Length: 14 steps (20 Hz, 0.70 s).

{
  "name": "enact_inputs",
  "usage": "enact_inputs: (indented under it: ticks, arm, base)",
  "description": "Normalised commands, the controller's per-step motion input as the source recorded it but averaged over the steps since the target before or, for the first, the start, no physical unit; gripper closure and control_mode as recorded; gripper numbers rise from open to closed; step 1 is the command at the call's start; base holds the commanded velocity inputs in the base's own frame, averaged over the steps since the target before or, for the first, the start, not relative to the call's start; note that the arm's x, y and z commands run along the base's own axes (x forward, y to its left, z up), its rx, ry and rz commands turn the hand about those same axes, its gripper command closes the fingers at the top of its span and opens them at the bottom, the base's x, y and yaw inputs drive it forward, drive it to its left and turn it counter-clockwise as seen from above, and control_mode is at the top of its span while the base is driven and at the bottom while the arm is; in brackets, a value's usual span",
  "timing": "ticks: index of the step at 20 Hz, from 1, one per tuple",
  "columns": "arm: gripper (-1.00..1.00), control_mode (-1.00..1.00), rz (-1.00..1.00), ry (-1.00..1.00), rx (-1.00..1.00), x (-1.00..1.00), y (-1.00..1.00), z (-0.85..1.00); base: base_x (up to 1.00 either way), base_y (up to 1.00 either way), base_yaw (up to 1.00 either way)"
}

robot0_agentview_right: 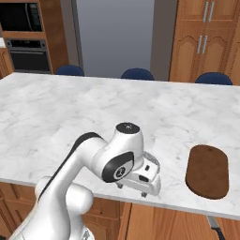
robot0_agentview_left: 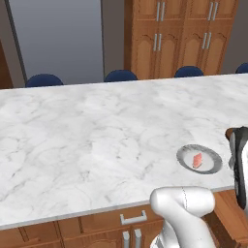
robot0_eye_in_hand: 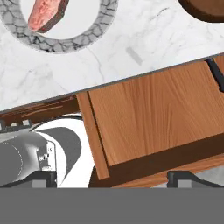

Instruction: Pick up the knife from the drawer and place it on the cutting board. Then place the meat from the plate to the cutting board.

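Four blue chairs behind marble counter.

meat on plate (marble counter)

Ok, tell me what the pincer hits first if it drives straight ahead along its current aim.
Most likely the wooden floor of the open drawer: the open pincer aims there, not at the plate or the dark knife at the drawer's edge. Depth is uncertain.
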Motion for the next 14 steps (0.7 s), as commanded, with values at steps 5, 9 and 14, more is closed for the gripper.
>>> enact_inputs:
  ticks: [5,9,14]
  arm:
    - [-1.00,-1.00,-0.08,0.10,0.00,-0.30,-0.58,-0.62]
    - [-1.00,-1.00,-0.04,0.11,0.00,-0.04,-0.44,-0.72]
    - [-1.00,-1.00,0.00,0.10,0.00,0.00,-0.45,-0.57]
  base:
    - [0.00,0.00,0.00]
    - [0.00,0.00,0.00]
    - [0.00,0.00,0.00]
